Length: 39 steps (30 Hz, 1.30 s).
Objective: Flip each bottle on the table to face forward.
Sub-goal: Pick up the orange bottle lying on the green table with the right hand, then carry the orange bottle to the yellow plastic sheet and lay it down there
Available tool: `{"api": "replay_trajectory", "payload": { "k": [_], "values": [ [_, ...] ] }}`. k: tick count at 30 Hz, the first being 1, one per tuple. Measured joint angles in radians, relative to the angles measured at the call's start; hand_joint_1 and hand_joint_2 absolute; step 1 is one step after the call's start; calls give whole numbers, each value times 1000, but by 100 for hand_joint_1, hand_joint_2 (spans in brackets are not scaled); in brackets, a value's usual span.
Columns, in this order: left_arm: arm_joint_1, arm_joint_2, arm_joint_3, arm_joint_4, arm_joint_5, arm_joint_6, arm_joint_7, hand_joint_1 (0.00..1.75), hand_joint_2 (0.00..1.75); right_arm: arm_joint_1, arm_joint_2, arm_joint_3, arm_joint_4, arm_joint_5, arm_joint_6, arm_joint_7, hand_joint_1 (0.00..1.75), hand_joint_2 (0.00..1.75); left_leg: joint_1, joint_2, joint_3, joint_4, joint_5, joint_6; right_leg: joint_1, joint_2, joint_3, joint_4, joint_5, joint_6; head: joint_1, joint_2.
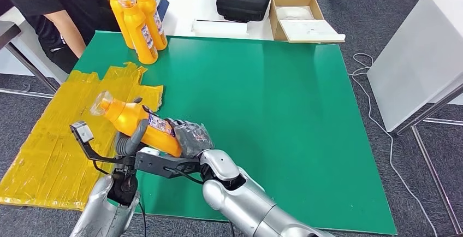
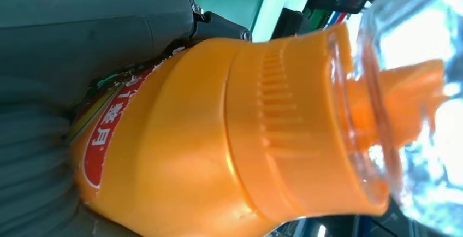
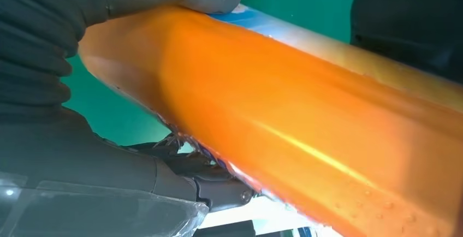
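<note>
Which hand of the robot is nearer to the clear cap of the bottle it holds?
Left. The left hand grips the bottle closer to its clear cap; the right hand is open at the base end.

Grey carpet floor (image 1: 382, 7) surrounds a white table (image 1: 196, 2) and white panel (image 1: 420, 57).

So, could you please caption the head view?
The robot's left hand grips a tilted orange plastic bottle above the green table.

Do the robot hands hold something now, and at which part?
The left hand holds one orange bottle around its body, tilted above the table; the right hand is open at its base end.
</note>
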Motion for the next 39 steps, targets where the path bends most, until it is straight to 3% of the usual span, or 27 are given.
{"api": "replay_trajectory", "payload": {
  "k": [2, 10, 16, 18, 21, 24, 29, 33, 39],
  "values": [
    [0, 2, 3, -2, 3, -9, 0, 175, 175, 13, 2, -18, -6, 32, -22, -16, 0, 0, 0, 0, 0, 0, 0, 0, 0, 0, 0, 0, 0, 0, 0, 0],
    [-9, 18, 59, -2, 23, -48, 7, 175, 175, 69, -33, -206, -183, 98, -36, -52, 0, 0, 0, 0, 0, 0, 0, 0, 0, 0, 0, 0, 0, 0, 0, 0],
    [-48, 66, 118, 17, 54, -68, 29, 175, 175, 83, -109, -342, -352, 82, -11, -36, 0, 0, 0, -1, 0, 0, 0, 0, 0, 0, 0, 0, 1, 1, 0, 0],
    [-77, 88, 142, 26, -60, 29, -27, 175, 175, 92, -142, -396, -414, 84, 8, -27, 0, 0, 0, -1, 0, 0, 1, 1, 0, 0, 0, 0, 1, 1, 0, 0],
    [-134, 108, 167, 19, -424, 334, -132, 175, 175, 118, -177, -462, -480, 97, 18, -30, 0, 0, 0, -1, 0, 0, 1, 0, 0, -1, 0, 0, 3, -1, 0, 0],
    [-196, 114, 175, 8, -716, 557, -148, 175, 175, 147, -200, -494, -515, 101, 17, -42, 0, 0, 0, -2, -1, 0, 1, 0, 0, -1, 0, 0, 3, -1, 0, 0],
    [-256, 116, 175, 31, -975, 713, -135, 175, 175, 171, -222, -511, -539, 86, 13, -54, 0, 0, 0, 0, -1, 0, 1, 1, 0, 0, 0, 0, 3, -1, 0, 0],
    [-329, 123, 150, 164, -1246, 869, -106, 175, 175, 186, -235, -509, -544, 61, 11, -67, 0, 0, -1, -2, -1, 0, 1, 1, 0, -1, 0, 0, 3, -1, 0, 0],
    [-388, 129, 126, 327, -1293, 924, -117, 175, 175, 193, -245, -507, -544, 48, 8, -74, 0, 0, 0, 0, -1, 0, 2, 0, 0, 0, 0, 0, 4, -1, 0, 0]
  ]
}}
